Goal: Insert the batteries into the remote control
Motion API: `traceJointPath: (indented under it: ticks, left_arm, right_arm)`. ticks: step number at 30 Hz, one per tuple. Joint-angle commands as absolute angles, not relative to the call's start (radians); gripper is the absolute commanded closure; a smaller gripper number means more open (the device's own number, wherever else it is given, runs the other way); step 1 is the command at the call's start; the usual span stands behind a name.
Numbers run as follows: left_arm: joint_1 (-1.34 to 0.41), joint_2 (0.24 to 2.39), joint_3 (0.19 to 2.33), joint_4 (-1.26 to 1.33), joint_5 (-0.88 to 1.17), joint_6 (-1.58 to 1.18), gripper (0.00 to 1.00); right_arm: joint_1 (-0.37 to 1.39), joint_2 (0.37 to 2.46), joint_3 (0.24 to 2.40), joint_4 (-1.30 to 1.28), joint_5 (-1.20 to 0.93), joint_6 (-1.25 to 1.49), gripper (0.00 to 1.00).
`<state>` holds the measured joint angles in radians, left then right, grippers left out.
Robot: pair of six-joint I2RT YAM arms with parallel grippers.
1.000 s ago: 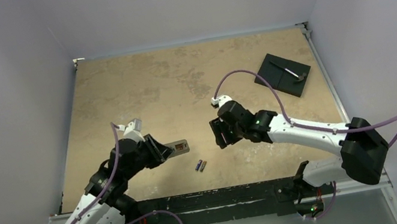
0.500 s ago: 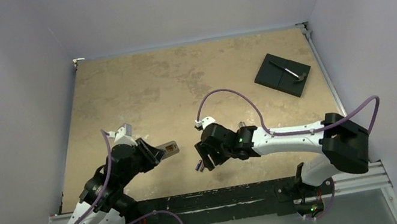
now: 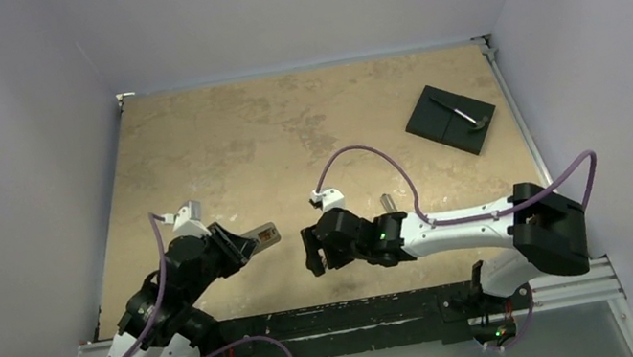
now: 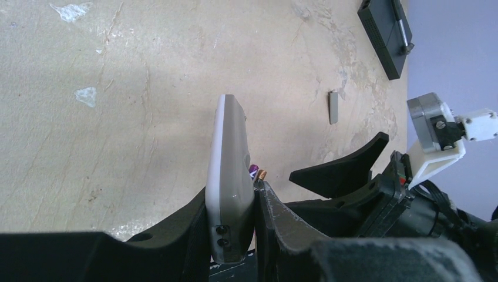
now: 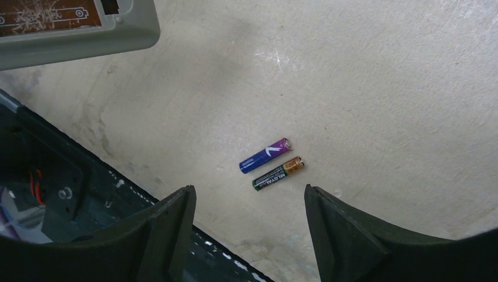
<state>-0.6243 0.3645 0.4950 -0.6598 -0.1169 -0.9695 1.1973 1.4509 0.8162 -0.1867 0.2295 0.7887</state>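
Note:
My left gripper (image 3: 244, 246) is shut on the remote control (image 3: 266, 236) and holds it on edge above the table. In the left wrist view my gripper (image 4: 231, 189) clamps the remote's (image 4: 230, 164) near end. Its grey back with the open compartment shows in the right wrist view (image 5: 76, 29). Two batteries lie side by side on the table, one blue-purple (image 5: 265, 155), one green with a copper end (image 5: 279, 173). Their tips peek past the remote (image 4: 257, 172). My right gripper (image 3: 315, 261) is open and empty, hovering just above them (image 5: 248, 191). It hides them in the top view.
A narrow grey cover strip (image 3: 387, 203) lies behind the right arm and also shows in the left wrist view (image 4: 333, 107). A black square plate (image 3: 450, 119) with a small tool on it sits at the far right. The table's black front rail (image 3: 336, 316) is close below the batteries.
My right gripper has moved left and toward the near edge, coming over the batteries. My left gripper has drawn the remote a little to the left.

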Motion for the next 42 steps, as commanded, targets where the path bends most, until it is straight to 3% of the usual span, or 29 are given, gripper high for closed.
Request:
traceJointPath:
  ticks: [1,20,28,42]
  left_arm:
    - [-0.629,0.347,0.553,-0.650,-0.138,-0.971,1.00]
    - [-0.628,0.310,0.585,-0.653,-0.128,-0.922,1.00]
    - [-0.628,0.306,0.598,-0.658,-0.121,-0.910,1.00]
    - [-0.629,0.299,0.598,-0.656,-0.110,-0.904,1.00]
  right_arm:
    - [1.224,1.429,0.766,-0.079,0.325,0.929,0.23]
    - [1.333,1.577,0.910,-0.300,0.551,1.256,0.22]
    - [1.353,1.704,1.048,-0.506,0.590,1.374,0.26]
    - [1.358,1.775,1.100,-0.589,0.613,1.483,0.32]
